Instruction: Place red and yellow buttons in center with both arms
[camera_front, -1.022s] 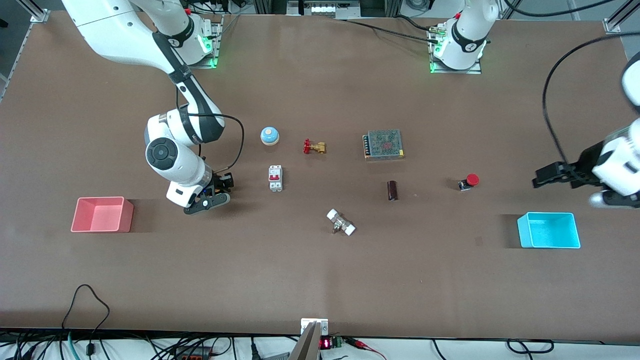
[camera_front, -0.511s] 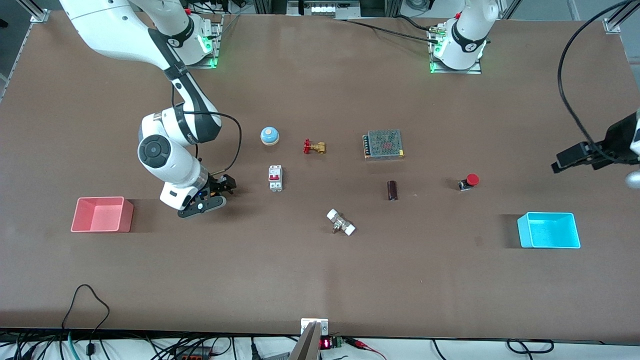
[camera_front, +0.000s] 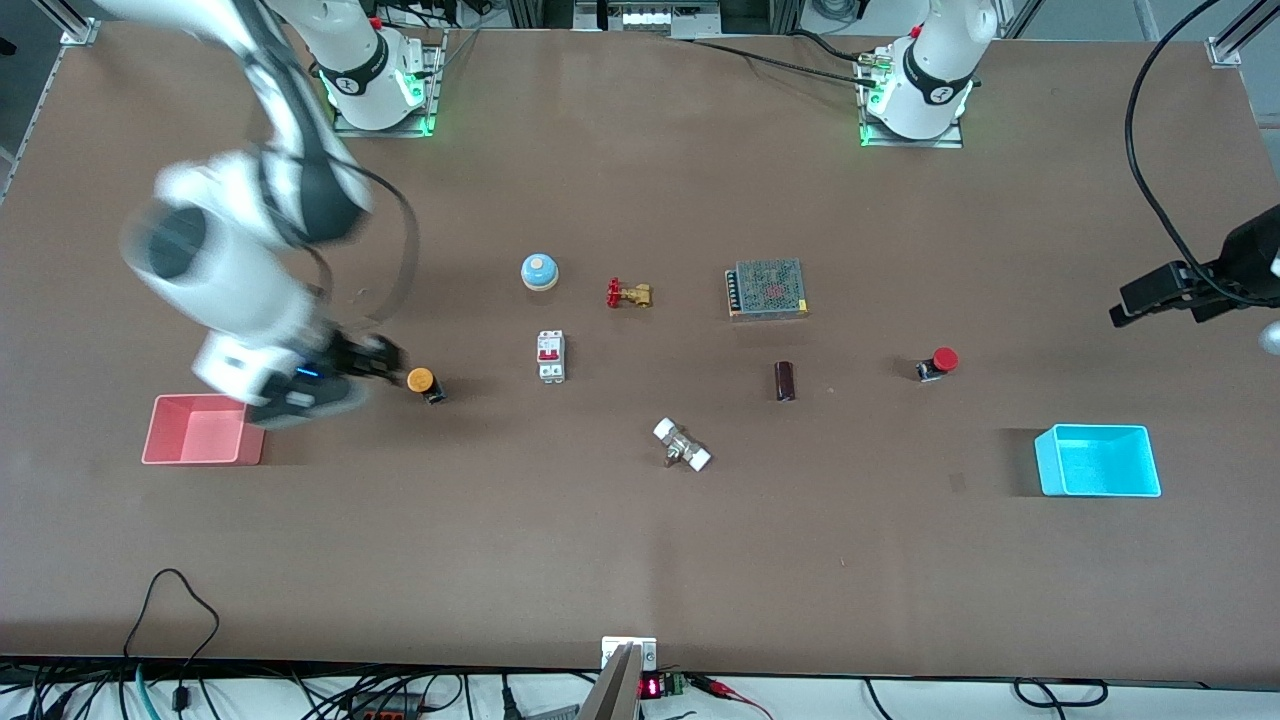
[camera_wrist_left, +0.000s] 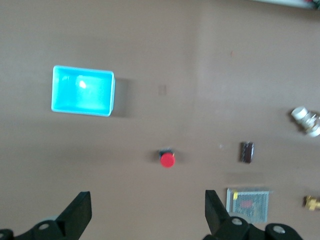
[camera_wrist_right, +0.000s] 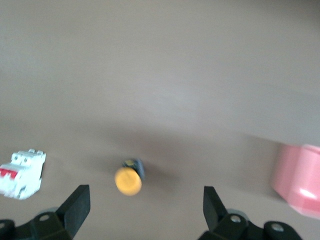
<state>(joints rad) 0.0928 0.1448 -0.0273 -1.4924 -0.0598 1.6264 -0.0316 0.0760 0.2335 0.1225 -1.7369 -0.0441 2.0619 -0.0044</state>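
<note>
The yellow button (camera_front: 422, 381), an orange-yellow cap on a black body, lies on the table beside the white breaker (camera_front: 550, 356), toward the right arm's end. My right gripper (camera_front: 350, 376) is open and empty, up over the table between the button and the pink bin (camera_front: 205, 429). In the right wrist view the button (camera_wrist_right: 128, 180) lies free ahead of the spread gripper (camera_wrist_right: 145, 212). The red button (camera_front: 942, 361) sits toward the left arm's end. My left gripper (camera_front: 1140, 300) is open and empty, high over that end; its wrist view shows the red button (camera_wrist_left: 167, 159) ahead of the gripper (camera_wrist_left: 147, 215).
A blue-and-white bell (camera_front: 539, 271), a brass valve (camera_front: 628, 294), a mesh-topped power supply (camera_front: 767, 288), a dark cylinder (camera_front: 785, 381) and a white-capped fitting (camera_front: 682, 445) lie around the middle. A cyan bin (camera_front: 1098, 460) stands near the left arm's end.
My right gripper rose and swung toward the pink bin, uncovering the yellow button it hid. My left gripper lifted away from the cyan bin toward the table's end.
</note>
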